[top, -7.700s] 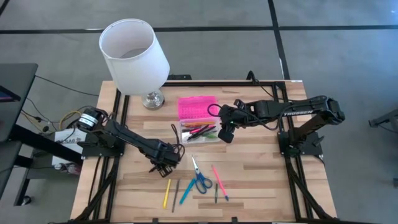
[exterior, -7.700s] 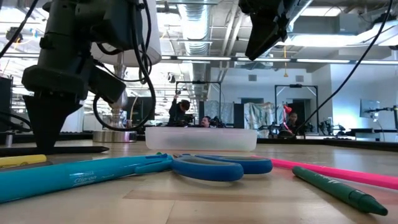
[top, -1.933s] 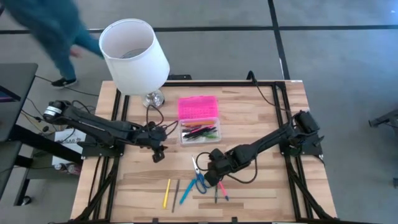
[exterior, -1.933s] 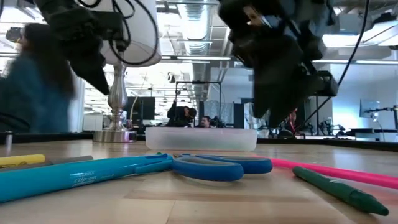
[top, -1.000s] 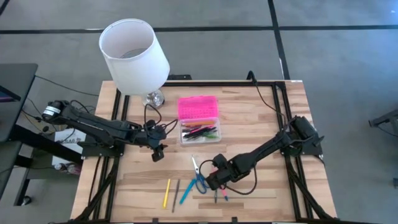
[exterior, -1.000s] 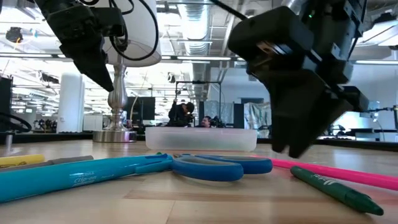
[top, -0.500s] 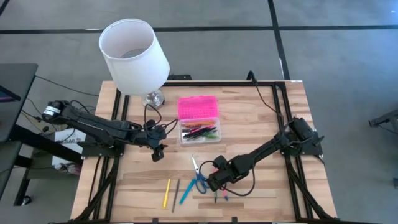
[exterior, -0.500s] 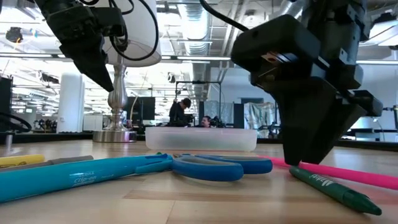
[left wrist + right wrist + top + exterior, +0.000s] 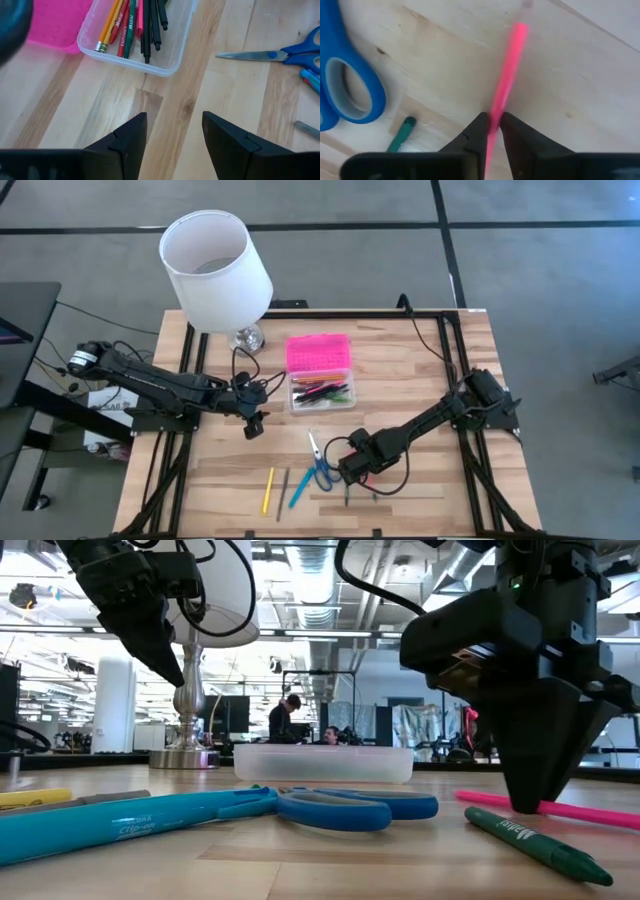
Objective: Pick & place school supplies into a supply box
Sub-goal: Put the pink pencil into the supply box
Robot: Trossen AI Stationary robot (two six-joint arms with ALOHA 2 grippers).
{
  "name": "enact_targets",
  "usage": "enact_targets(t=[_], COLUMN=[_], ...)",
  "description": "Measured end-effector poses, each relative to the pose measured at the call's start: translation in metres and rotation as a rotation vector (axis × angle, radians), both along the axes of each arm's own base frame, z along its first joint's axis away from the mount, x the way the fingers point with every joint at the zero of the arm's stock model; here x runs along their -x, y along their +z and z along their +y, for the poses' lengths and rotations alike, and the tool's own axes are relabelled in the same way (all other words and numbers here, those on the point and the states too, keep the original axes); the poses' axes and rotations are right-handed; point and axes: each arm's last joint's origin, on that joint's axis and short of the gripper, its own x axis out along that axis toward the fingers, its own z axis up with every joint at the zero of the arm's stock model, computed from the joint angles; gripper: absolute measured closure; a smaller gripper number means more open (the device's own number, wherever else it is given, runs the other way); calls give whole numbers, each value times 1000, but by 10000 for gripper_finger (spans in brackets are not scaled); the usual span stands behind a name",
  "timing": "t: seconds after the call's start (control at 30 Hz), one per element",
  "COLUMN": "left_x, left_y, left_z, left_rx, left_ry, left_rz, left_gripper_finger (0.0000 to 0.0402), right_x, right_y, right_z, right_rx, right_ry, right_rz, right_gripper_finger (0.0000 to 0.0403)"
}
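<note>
Wooden planks make up the table [image 9: 420, 370] we see from above. Nearest the front edge lie a yellow pencil [image 9: 267, 491], a blue marker [image 9: 298, 490] and a green pen [image 9: 535, 845]. Just behind them, our right gripper [image 9: 492, 126] pinches a pink pen [image 9: 504, 87] between its fingertips, beside the scissors [image 9: 319, 465]. Farther back, the left gripper [image 9: 171, 134] hovers with its fingers spread, holding nothing, near the clear box [image 9: 321, 393] of pens, its pink lid [image 9: 318, 352] flipped back. Beyond stands a white lamp [image 9: 214, 270].
</note>
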Motion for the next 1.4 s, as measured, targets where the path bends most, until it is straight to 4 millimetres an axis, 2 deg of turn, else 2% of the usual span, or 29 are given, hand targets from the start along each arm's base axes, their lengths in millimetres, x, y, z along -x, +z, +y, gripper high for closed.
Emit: enact_targets(t=[0.23, 0.37, 0.97, 1.17, 1.4], left_x=[0, 0, 0, 0, 0], left_y=[0, 0, 0, 0, 0], left_z=[0, 0, 0, 0, 0], left_rx=[-1, -6, 10, 19, 17], left_ry=[-1, -6, 14, 27, 34], left_rz=[0, 1, -6, -9, -10], left_gripper_finger=[216, 216, 216, 216, 216], right_x=[2, 3, -1, -1, 5], right_y=[0, -1, -2, -2, 1], right_z=[-1, -6, -48, -49, -39], right_rx=[-11, -12, 30, 50, 107], right_ry=[-17, -30, 62, 96, 80], right_rz=[32, 66, 186, 182, 172], right_gripper_finger=[392, 398, 386, 361, 334])
